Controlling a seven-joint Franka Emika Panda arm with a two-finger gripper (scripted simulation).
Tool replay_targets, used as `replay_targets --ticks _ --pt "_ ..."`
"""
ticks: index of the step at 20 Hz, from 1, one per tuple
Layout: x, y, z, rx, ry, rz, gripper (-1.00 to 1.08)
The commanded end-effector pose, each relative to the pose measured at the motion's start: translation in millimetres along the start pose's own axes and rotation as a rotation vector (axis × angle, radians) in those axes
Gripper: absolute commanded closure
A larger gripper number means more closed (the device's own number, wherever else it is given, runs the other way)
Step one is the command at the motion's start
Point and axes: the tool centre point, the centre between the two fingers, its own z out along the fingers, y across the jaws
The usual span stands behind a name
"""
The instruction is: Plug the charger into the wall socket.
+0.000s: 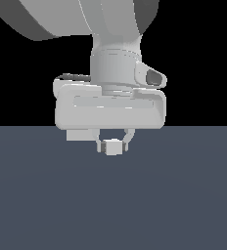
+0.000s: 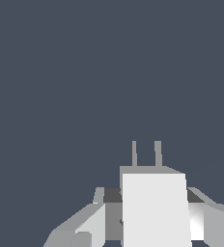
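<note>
The charger [image 1: 113,147] is a small light-grey block held between my fingers just above the dark floor. My gripper [image 1: 113,144] is shut on it, hanging straight down from the white hand. In the wrist view the charger [image 2: 155,207] fills the space between my fingers [image 2: 92,223], and two thin prongs [image 2: 134,154] stick out of its far end. Both prongs point over bare floor. The wall socket is partly hidden behind the hand in the exterior view and out of view in the wrist view.
A flat dark blue-grey floor [image 1: 174,195] spreads under the gripper in the exterior view, with black background above its far edge. The wrist view shows only the same floor [image 2: 61,72] beyond the prongs.
</note>
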Motion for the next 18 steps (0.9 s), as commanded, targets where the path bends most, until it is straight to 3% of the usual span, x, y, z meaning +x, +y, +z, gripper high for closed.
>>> replay_targets --ticks 1,18 --pt "10 -10 -3 -0.006 0.000 0.033 1.08" --pt "83 -68 -21 -0.043 -0.002 0.240 1.08"
